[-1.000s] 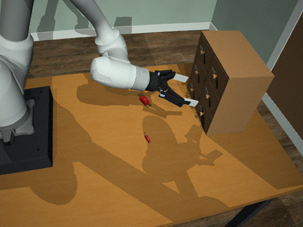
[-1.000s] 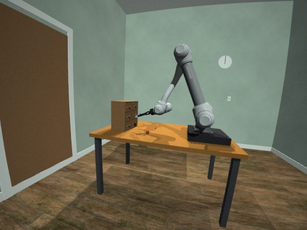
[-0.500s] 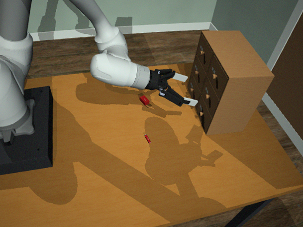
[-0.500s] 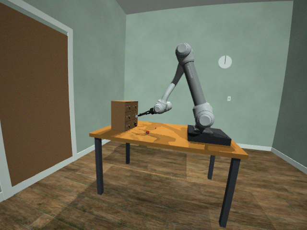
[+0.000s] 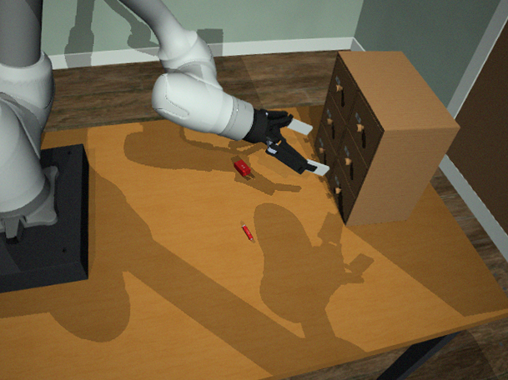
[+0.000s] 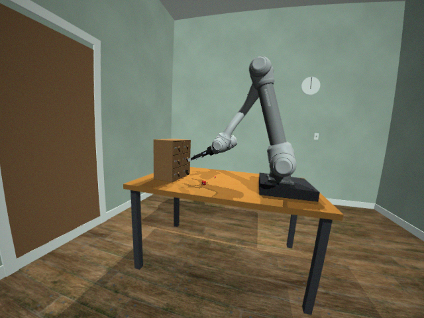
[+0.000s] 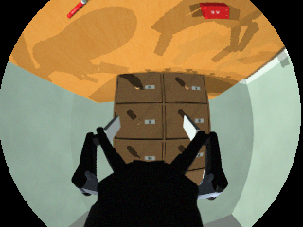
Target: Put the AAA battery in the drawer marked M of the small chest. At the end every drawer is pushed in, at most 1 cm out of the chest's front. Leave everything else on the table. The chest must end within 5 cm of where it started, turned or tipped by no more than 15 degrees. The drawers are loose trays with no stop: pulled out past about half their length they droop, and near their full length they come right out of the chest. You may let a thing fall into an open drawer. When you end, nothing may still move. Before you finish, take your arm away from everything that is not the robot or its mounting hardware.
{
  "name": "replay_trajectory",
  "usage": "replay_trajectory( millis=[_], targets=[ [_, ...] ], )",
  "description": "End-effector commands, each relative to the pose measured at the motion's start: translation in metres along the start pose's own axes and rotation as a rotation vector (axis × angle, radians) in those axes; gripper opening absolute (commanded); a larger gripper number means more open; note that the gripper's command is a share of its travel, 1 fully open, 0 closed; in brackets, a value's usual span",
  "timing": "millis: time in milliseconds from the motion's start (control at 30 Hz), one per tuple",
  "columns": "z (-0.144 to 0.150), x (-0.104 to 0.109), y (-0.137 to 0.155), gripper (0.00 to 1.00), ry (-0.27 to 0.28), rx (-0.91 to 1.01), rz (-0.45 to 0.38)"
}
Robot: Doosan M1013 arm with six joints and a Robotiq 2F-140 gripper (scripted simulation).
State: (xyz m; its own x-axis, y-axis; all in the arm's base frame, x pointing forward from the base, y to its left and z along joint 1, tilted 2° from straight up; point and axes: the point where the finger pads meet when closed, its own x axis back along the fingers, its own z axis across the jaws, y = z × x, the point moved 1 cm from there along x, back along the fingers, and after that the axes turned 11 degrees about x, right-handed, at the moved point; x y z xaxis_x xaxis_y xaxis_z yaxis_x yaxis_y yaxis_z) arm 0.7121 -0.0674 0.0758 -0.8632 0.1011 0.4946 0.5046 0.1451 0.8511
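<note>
wooden chest (image 5: 393, 136) drawer labels unreadable; pincer (image 5: 310, 149) open.

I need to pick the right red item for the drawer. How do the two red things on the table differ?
The thin red cylinder is long, slim and round, with a pale tip; the red block is short, boxy and wider. The cylinder lies farther from the chest, while the block lies nearer it, just below the open gripper. Both are red, lie flat on the table and are untouched.
</note>
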Motion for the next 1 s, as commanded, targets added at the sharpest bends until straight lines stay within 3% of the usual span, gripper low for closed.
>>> replay_trajectory(
  millis=[0,200,533,967],
  targets=[
    [0.000,0.004,0.002,1.00,0.008,0.000,0.037],
    [-0.001,0.010,0.004,1.00,0.018,0.000,0.091],
    [-0.002,0.029,0.012,1.00,0.052,0.000,0.260],
    [-0.001,0.034,0.015,1.00,0.067,-0.001,0.305]
  ],
)
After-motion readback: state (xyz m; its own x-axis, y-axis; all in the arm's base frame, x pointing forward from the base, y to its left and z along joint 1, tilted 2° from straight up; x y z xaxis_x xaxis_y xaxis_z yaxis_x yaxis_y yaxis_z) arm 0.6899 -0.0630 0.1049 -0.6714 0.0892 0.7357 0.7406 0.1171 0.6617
